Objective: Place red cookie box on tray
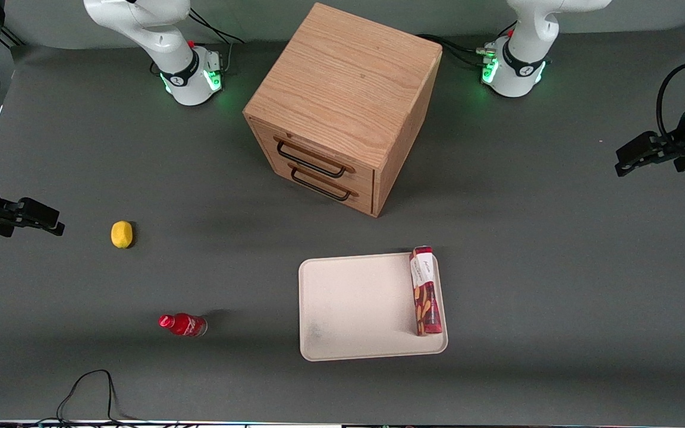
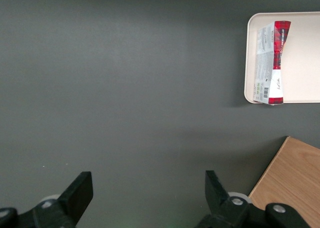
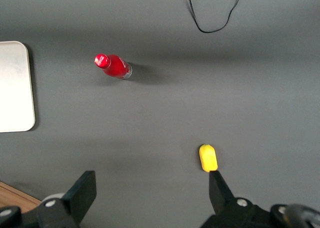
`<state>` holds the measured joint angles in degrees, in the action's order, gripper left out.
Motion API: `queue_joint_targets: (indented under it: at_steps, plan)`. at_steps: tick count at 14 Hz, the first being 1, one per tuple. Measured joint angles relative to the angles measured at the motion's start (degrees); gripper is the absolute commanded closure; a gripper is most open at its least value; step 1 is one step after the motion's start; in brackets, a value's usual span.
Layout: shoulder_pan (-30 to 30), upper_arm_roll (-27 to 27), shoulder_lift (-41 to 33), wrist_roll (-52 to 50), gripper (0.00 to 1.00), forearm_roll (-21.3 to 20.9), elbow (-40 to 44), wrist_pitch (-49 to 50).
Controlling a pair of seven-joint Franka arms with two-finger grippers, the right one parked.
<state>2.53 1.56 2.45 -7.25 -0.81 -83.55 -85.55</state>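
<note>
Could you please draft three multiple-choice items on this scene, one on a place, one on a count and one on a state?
1. Where does the red cookie box lie?
A. on the tray, along the edge toward the working arm's end
B. on top of the wooden cabinet
C. beside the yellow lemon

2. How many drawer handles does the cabinet show?
A. one
B. two
C. four

3. What is the state of the left gripper?
A. shut on the box
B. shut on the red bottle
C. open, holding nothing, off toward the working arm's end of the table

Answers: 1 A, the box rests inside the tray's rim there. 2 B, two dark handles sit one above the other. 3 C, only bare table shows between its spread fingers.
</note>
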Motion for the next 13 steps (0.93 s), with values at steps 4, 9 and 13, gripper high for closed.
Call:
queue_joint_targets:
  at_steps: [4,9,13]
  plan:
    - [-1.8,2.9,-0.2,0.0,0.00,0.0,-0.2,0.6]
    - [0.3,0.2,-0.2,0.0,0.00,0.0,-0.3,1.0]
    - [0.4,0.1,-0.2,0.0,0.00,0.0,-0.3,2.5]
